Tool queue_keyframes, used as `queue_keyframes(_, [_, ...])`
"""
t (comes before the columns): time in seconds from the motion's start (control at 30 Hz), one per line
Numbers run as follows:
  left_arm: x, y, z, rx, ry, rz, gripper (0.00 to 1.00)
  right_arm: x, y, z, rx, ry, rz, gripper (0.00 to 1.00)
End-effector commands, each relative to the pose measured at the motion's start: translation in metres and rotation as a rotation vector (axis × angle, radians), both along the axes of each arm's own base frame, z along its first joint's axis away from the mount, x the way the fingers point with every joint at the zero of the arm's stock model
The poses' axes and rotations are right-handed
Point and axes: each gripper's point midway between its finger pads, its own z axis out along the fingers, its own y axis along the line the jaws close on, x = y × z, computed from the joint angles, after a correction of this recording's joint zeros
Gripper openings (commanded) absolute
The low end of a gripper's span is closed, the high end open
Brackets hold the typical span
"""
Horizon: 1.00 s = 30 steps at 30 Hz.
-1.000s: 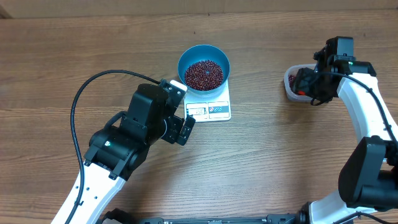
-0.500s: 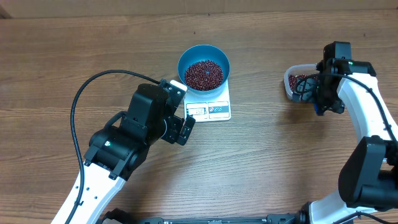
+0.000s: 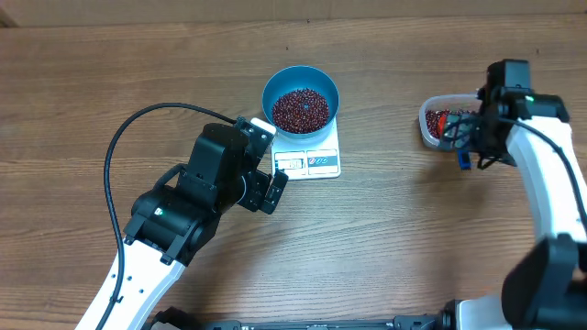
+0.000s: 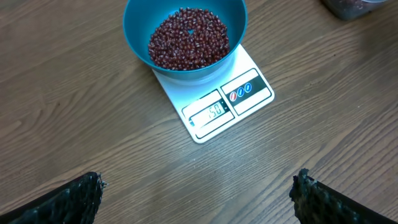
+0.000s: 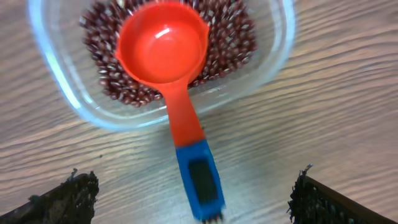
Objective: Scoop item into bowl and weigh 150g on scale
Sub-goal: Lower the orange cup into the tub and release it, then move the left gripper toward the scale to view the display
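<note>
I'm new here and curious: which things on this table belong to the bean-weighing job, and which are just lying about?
Belong to the job: beans, blue bowl holding them, white scale under the bowl, red scoop resting in the clear tub, spare beans in that tub.
Lying about: nothing loose; only a black cable trails over the table.

Left arm (image 3: 197,197): white lower link, bulky black housings; carried a looping black cable (image 3: 160,107). Right arm (image 3: 548,176): white links, black joints, thin black wiring. Fingertips (image 4: 73,200) were black and coarse-textured.
</note>
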Motion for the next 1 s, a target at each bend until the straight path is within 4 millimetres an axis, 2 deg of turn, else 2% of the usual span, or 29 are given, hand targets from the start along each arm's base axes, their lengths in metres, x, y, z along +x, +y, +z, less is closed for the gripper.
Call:
queue_keyframes(0.0, [0.0, -0.001, 0.009, -0.011, -0.021, -0.015, 0.99, -0.01, -0.001, 0.046, -0.04, -0.121, 0.02, 1.0])
queue_keyframes(0.2, [0.0, -0.001, 0.008, -0.011, -0.021, -0.015, 0.99, -0.034, 0.003, 0.106, -0.057, -0.296, 0.013, 1.0])
queue_keyframes(0.3, [0.0, -0.001, 0.008, -0.011, -0.021, -0.015, 1.0, -0.039, 0.004, 0.118, -0.062, -0.335, 0.013, 1.0])
queue_keyframes(0.97, [0.0, -0.001, 0.008, -0.011, -0.021, -0.015, 0.99, -0.037, 0.003, 0.114, -0.06, -0.324, 0.013, 1.0])
